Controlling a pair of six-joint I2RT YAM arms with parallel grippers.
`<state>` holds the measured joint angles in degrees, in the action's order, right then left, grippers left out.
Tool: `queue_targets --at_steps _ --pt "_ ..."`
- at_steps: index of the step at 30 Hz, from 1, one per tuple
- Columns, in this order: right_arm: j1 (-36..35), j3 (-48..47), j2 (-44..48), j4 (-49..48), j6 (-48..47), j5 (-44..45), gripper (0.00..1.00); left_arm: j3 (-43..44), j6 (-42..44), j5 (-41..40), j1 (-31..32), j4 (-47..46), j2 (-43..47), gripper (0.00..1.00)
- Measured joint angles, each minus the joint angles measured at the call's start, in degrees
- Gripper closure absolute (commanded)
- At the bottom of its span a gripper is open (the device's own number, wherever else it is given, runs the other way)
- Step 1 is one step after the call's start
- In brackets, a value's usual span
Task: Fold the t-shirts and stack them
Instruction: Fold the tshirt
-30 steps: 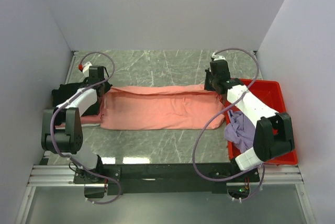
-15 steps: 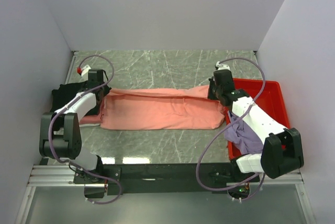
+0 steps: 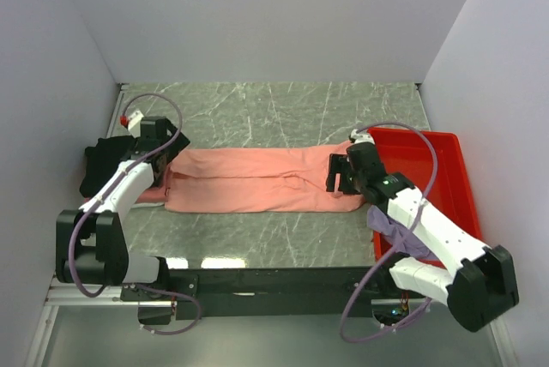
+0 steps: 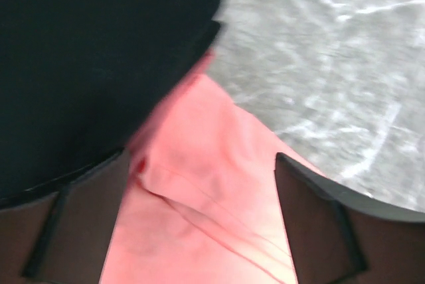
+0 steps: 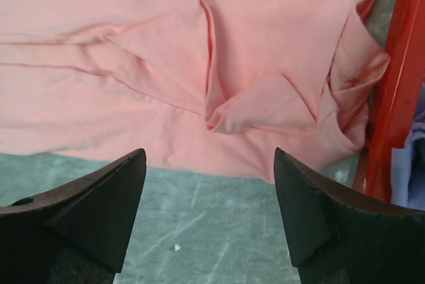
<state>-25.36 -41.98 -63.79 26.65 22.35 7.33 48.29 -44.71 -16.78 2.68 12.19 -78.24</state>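
Salmon-pink t-shirt [image 3: 257, 183] lies as a long folded band across the middle of the table [image 3: 283, 114], its left end touching the black t-shirt [image 4: 86, 52] and its right end against the red tray [image 3: 446, 148]. My left gripper [image 4: 199, 158] hangs over that left end with its jaws spread wide and nothing between them but the cloth below; my right gripper [image 5: 209, 154] hovers at the near right edge of the band, likewise spread and holding nothing. Risks, as I judge them: the right end is not flat — a small crumpled flap [image 5: 252, 108] stands proud and the sleeve [image 5: 345, 78] is bunched against the tray wall, so a further fold from here would likely trap those creases or drag the sleeve along the rim. On the left, pink and black cloth overlap so closely that a pinch set slightly too far over could take up both shirts and pull the black one out of place. The band's edges are also uneven, so a lift from both ends may let the loose layer slide open. Count — t-shirts in view: three (one salmon-pink, one black, one lavender t-shirt [image 3: 396, 228] heaped in the tray); a pink scrap under my left arm I cannot assign. Trays: one. Grippers: two.
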Motion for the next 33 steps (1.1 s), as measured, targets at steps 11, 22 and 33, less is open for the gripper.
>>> queue_targets --at_steps 11,22,33 --pt "0.31 -9.60 -7.08 -0.55 0.28 -2.86 0.12 5.97 0.02 2.51 9.11 -0.52 0.17 0.01" --pt "6.14 -18.93 -29.44 -2.16 -1.36 -8.52 0.27 5.33 0.02 5.55 10.71 -2.67 -10.34 0.01" --pt "6.12 -18.93 -34.29 -2.34 -2.82 -11.78 0.64 3.13 0.04 5.62 10.71 -3.69 -12.79 0.01"
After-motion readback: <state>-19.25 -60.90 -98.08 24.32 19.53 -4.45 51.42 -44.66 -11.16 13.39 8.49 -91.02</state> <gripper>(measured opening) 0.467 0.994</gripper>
